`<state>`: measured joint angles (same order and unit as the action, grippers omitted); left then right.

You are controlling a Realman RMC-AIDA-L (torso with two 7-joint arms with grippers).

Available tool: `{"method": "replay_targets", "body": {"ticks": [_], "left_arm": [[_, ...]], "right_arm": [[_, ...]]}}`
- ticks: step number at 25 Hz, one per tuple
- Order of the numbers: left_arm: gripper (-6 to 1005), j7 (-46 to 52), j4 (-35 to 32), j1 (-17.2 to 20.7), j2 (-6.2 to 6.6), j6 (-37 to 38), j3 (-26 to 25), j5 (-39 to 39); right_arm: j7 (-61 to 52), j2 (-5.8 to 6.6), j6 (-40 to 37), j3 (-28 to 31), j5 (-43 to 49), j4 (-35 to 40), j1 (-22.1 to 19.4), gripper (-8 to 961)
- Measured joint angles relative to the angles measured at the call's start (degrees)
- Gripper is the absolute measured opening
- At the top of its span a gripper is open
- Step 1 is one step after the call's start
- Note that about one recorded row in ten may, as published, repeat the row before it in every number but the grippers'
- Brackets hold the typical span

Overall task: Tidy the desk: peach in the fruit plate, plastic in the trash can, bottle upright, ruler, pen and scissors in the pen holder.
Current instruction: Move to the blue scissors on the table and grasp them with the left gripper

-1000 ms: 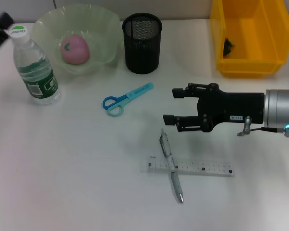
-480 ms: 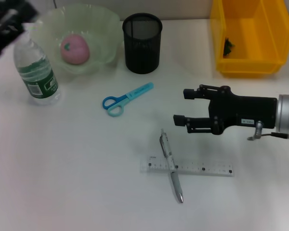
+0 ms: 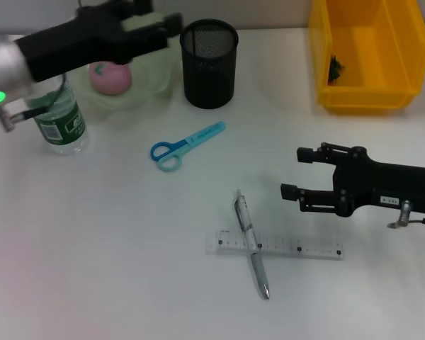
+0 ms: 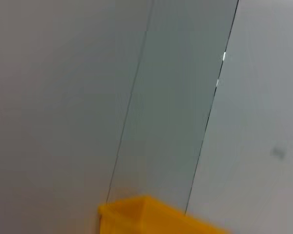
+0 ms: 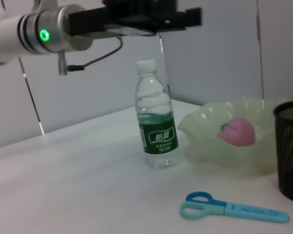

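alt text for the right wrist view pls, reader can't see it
A clear water bottle stands upright on the white desk beside a pale green fruit plate holding a pink peach. The left hand hangs above the bottle. Blue scissors lie in front, by the black mesh pen holder.

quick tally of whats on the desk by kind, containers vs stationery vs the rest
containers: 3 - fruit plate, pen holder, trash can
stationery: 3 - scissors, pen, ruler
drink: 1 - bottle, upright
fruit: 1 - peach, in the fruit plate
scrap: 1 - plastic, in the trash can
total: 9
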<state>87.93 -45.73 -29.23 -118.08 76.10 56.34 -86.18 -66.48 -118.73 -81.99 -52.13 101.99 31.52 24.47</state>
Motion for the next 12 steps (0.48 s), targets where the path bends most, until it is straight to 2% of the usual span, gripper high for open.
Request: {"method": "replay_targets", "body": {"ticks": [2, 4, 6, 9, 10, 12], "left_arm": [[789, 2.9, -2.4, -0.9, -0.16, -3.6, 2.4, -3.0], [789, 10.7, -5.9, -3.8, -0.41, -8.5, 5.3, -12.0], [789, 12.4, -6.3, -4.6, -0.41, -9.0, 5.7, -14.0], [788, 21.8, -8.1, -8.6, -0.48, -9.3, 6.1, -25.5], [788, 21.8, -8.1, -8.6, -0.48, -9.3, 6.1, -25.5], [788, 25.8, -8.9, -10.4, -0.53, -9.1, 6.8, -30.2]], "right_arm": [[0.4, -0.05, 0.4, 0.1, 0.3, -0.4, -0.5, 797], [0.5, -0.11, 0.5, 0.1, 0.4, -0.4, -0.8, 797], [0.6, -0.13, 0.6, 0.1, 0.5, -0.6, -1.0, 797], [0.7, -0.14, 0.6, 0.1, 0.5, -0.7, -1.2, 797], [0.7, -0.14, 0.6, -0.1, 0.5, -0.7, -1.2, 797], [0.7, -0.12, 0.7, -0.2, 0.5, -0.7, -1.2, 797]]}}
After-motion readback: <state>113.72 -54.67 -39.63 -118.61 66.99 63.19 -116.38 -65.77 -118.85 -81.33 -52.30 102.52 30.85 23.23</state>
